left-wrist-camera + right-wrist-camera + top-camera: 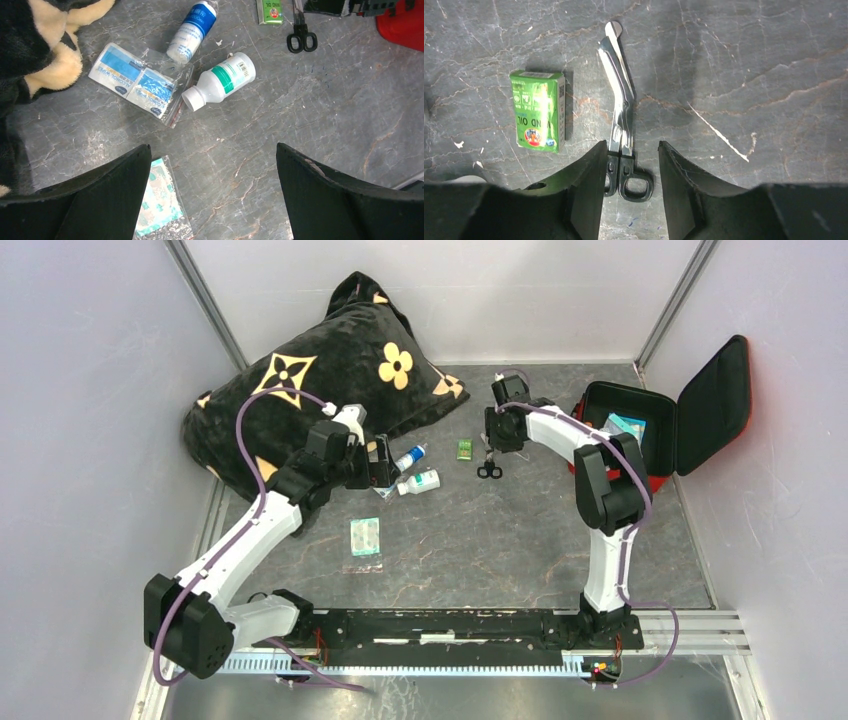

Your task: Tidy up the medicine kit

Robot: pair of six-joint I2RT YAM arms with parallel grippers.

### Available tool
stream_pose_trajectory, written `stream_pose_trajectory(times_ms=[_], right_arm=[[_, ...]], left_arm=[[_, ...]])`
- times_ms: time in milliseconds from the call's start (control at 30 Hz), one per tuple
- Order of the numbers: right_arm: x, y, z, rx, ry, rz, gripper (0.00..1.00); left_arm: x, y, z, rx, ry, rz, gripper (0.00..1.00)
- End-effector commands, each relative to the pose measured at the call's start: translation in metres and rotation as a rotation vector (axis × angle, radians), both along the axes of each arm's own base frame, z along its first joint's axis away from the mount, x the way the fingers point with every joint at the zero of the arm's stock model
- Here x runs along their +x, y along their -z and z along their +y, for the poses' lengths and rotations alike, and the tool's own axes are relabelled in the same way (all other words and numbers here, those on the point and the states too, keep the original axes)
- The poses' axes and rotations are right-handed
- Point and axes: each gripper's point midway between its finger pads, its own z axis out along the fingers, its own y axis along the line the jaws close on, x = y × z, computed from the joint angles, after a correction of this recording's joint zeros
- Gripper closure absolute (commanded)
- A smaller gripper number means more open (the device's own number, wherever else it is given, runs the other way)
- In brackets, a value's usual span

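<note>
Medicine kit (712, 405) sits at the table's right side, just beside your right arm. The lid stands open toward the right wall and the cavity faces up, probably so items can drop in from the left. Near-square shell, no real long axis. A teal packet (626, 425) lies inside. Your right gripper (630, 155) is low over the scissors (621, 100), jaws partly open astride the black handles, not clamped; blades point away from it. Your left gripper (212, 150) hangs wide open above the green-label bottle (222, 80) and alcohol wipes (132, 80), holding nothing.
</note>
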Motion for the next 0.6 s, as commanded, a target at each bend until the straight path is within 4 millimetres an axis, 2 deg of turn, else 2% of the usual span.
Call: stream_pose_trajectory(times_ms=[0, 200, 333, 400, 467, 567], right_arm=[[0.017, 0.000, 0.010, 0.005, -0.025, -0.020, 0.51], [0.023, 0.010, 0.014, -0.041, -0.048, -0.001, 0.47], [0.018, 0.018, 0.011, -0.109, -0.067, 0.030, 0.50], [0.010, 0.024, 0.008, -0.144, -0.073, 0.047, 0.54], [-0.001, 0.030, 0.003, -0.186, -0.078, 0.066, 0.62], [-0.025, 0.041, -0.003, -0.192, -0.093, 0.099, 0.72]], left_arm=[[0.004, -0.013, -0.011, -0.079, 0.006, -0.032, 0.00], [0.004, -0.008, -0.011, -0.074, 0.004, -0.020, 0.00], [0.002, -0.005, -0.011, -0.074, 0.001, -0.012, 0.00], [-0.001, -0.002, -0.011, -0.071, 0.000, -0.005, 0.00], [-0.004, 0.002, -0.014, -0.071, 0.004, 0.004, 0.00], [-0.010, 0.009, -0.021, -0.068, 0.020, 0.019, 0.00]])
